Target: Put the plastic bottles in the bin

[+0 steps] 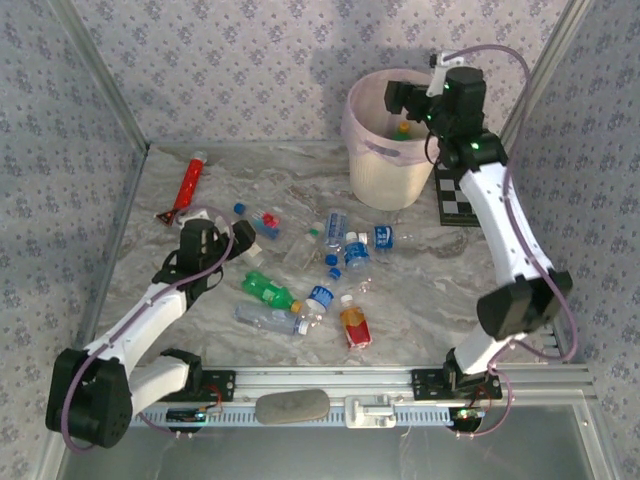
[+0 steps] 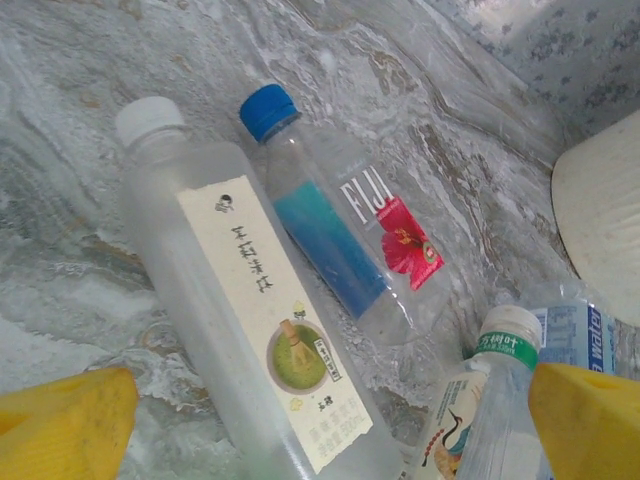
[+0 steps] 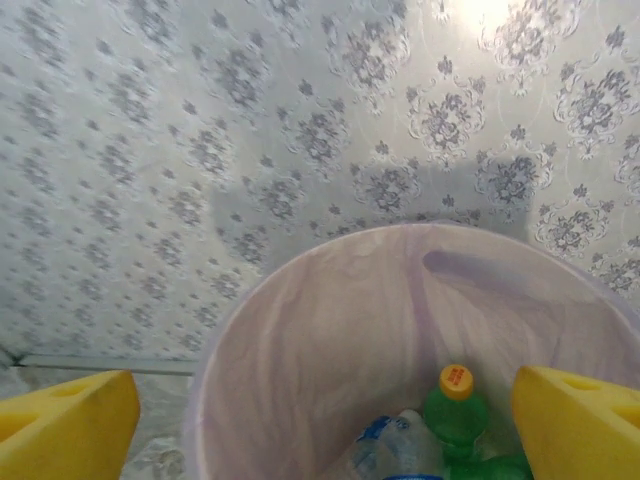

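The bottles (image 1: 355, 250) not yet binned are scattered flat on the surface (image 1: 440, 290), in a loose heap reaching close to the foot of the bin (image 1: 385, 185). Inside the bin a green bottle (image 3: 455, 405) with a yellow cap and at least one clear bottle can already be seen. The left gripper (image 1: 212, 238) is held over the end of the heap farthest from the bin, its fingers spread wide with nothing between them. In the left wrist view a white-capped bottle (image 2: 240, 320) lies directly below. Its cap is pointed away from the gripper and its labelled body runs down into the gap between the two fingers. Its long axis is set on a slant to the line along which the fingers would close, so a small turn of the wrist is judged necessary before it can be taken squarely across the body. A Fiji bottle (image 2: 340, 240) lies just beside it on the bin side and roughly parallel. Whether the two touch cannot be told, and it could be nudged by the finger on that side. The right gripper (image 3: 325, 420) is poised above the mouth of the bin, also parted and empty, and high above the heap. The left arm is therefore judged much the nearer for the coming pick.
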